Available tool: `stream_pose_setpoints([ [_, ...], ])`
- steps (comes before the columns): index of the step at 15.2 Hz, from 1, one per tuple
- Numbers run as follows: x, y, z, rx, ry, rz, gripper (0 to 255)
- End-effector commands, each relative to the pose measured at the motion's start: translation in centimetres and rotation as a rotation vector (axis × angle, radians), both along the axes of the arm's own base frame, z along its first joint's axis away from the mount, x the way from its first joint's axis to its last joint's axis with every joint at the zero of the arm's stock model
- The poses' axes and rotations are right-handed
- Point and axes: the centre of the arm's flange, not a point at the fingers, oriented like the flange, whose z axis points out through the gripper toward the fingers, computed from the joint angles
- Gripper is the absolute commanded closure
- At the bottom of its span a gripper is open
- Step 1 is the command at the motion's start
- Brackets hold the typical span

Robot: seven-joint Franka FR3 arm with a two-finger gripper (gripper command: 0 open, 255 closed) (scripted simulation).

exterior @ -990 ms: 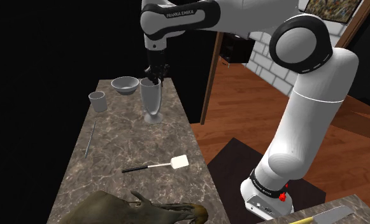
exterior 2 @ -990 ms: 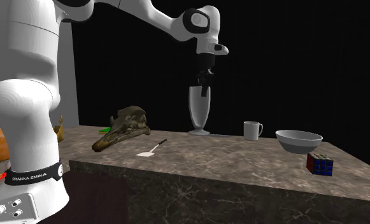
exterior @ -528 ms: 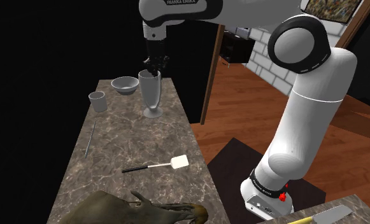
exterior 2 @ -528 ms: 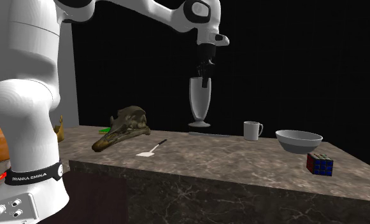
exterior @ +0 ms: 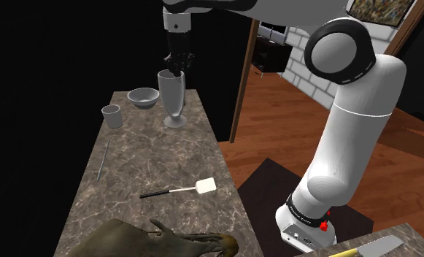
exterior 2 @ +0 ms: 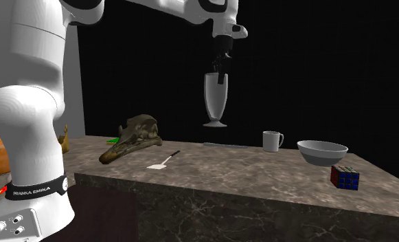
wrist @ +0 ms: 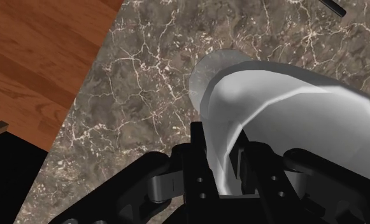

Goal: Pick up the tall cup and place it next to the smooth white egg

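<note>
1 arm in use. Its black gripper (exterior: 176, 71) sits near the top centre of the shoulder view, pointing straight down, and is clamped on the rim of the tall cup (exterior: 174, 98).

Wrist view: the gripper (wrist: 225, 156) has 1 of its fingers (wrist: 198, 159) outside the cup wall and the other inside, with the wall of the cup (wrist: 291, 121) pinched between them.

Cup: grey, footed, upright. In the second exterior view it (exterior 2: 215, 100) hangs from the gripper (exterior 2: 220, 74) in the upper middle of the frame. Its foot is clear of the counter (exterior 2: 225, 175), with a black area showing under it.

Counter: brown marbled stone (exterior: 152, 157), running from the lower left toward the upper centre of the shoulder view.

Other items on the counter:
- 1 grey bowl (exterior: 143, 97), just left of the cup in the shoulder view; right of centre in the second exterior view (exterior 2: 322, 152).
- 1 small mug (exterior: 112, 116), left of the bowl; its handle shows in the second exterior view (exterior 2: 273, 141).
- 1 spatula (exterior: 179, 190), black handle and white blade, lower centre.
- 1 thin rod (exterior: 102, 159), left edge of the counter.
- 1 brown skull (exterior: 159, 239), bottom edge; left of centre in the second exterior view (exterior 2: 134, 136).
- 1 colour cube (exterior 2: 345, 177), lower right of the second exterior view, near the front edge.
</note>
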Motion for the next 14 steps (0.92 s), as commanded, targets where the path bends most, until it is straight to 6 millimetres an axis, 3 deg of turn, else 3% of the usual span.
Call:
stream_pose_setpoints([
  [1, -0.1, 0.0, 1.2, 0.0, -0.001, 0.0, 255],
  [14, -0.1, 0.0, 8.1, 0.0, -0.001, 0.0, 255],
])
